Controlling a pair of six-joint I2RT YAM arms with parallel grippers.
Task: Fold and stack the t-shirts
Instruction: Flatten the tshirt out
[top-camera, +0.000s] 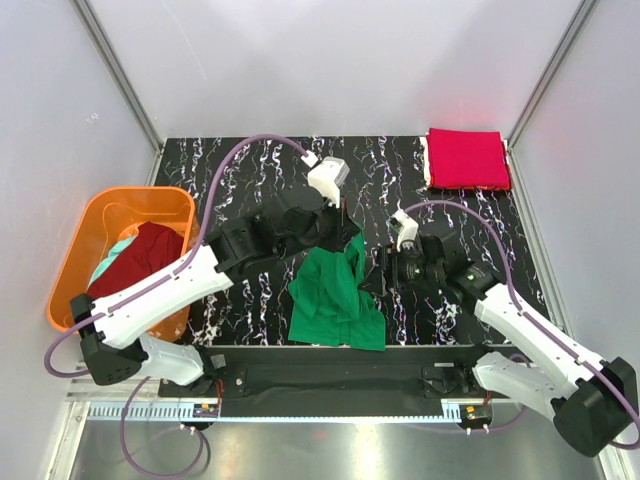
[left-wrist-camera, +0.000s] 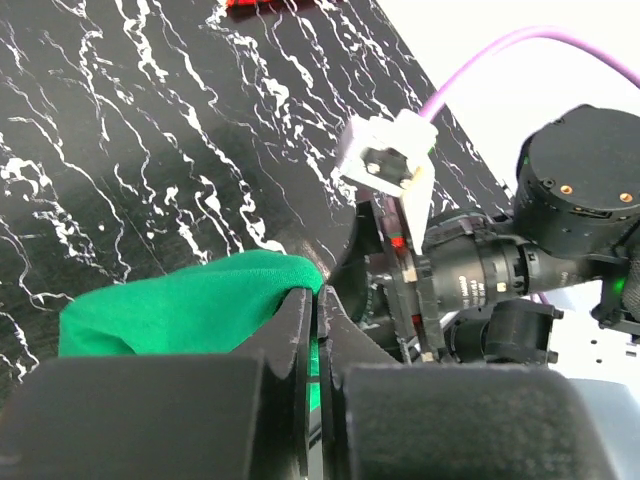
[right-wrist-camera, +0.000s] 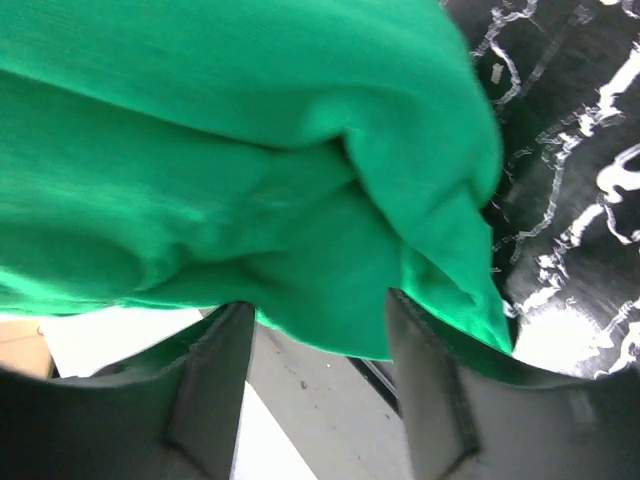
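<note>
Green t-shirt (top-camera: 335, 300) pinched at its far edge in clenched left end effector (left-wrist-camera: 314, 305); right end effector (right-wrist-camera: 318, 320) spread apart, at shirt's right edge.

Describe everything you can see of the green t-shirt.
The green t-shirt is plain, solid kelly green, soft cotton-like cloth, crumpled and unfolded. Its upper edge is pinched in the shut left gripper and raised; the rest drapes onto the black marbled table near the front. The open right gripper sits at its right edge.
</note>
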